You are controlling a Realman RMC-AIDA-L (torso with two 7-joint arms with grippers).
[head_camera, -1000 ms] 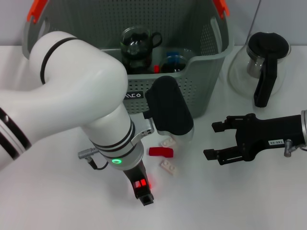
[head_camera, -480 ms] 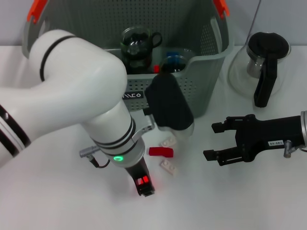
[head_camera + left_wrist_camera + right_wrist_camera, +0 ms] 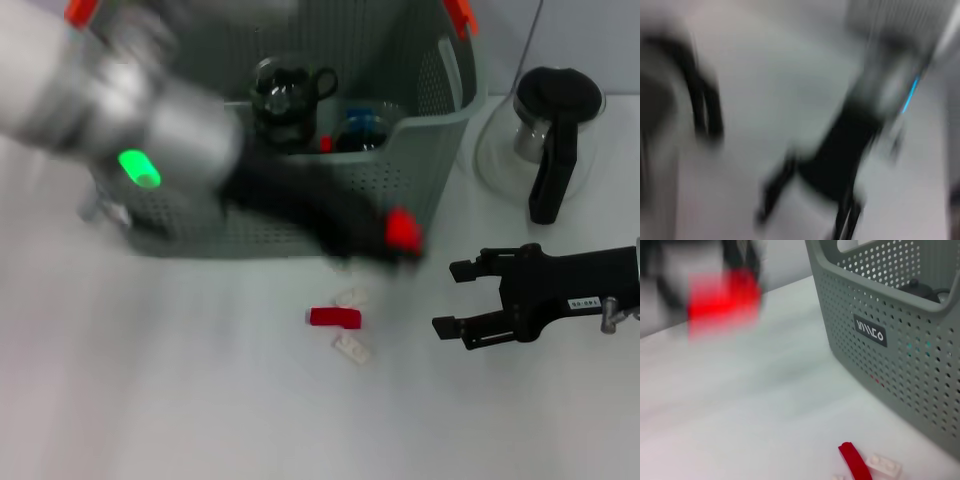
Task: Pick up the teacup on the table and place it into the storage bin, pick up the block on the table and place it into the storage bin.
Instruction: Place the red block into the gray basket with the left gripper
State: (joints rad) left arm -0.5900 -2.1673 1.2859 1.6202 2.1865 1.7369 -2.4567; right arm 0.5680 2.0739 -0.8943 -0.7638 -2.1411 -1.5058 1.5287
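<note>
left tool (image 3: 385, 240) blurred before storage bin (image 3: 445, 130), grip state unclear; right tool (image 3: 470, 300) open above tabletop (image 3: 200, 400), right of red block (image 3: 335, 317)

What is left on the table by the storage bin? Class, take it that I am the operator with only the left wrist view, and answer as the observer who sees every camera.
Observer: A red block lies on the table in front of the storage bin, with two small white blocks close to it.
Operator: Is the teacup out there too?
Observer: No, a dark glass teacup sits inside the bin.
Operator: Where is the right arm?
Observer: The right pincer hovers open above the table, to the right of the blocks, holding nothing.
</note>
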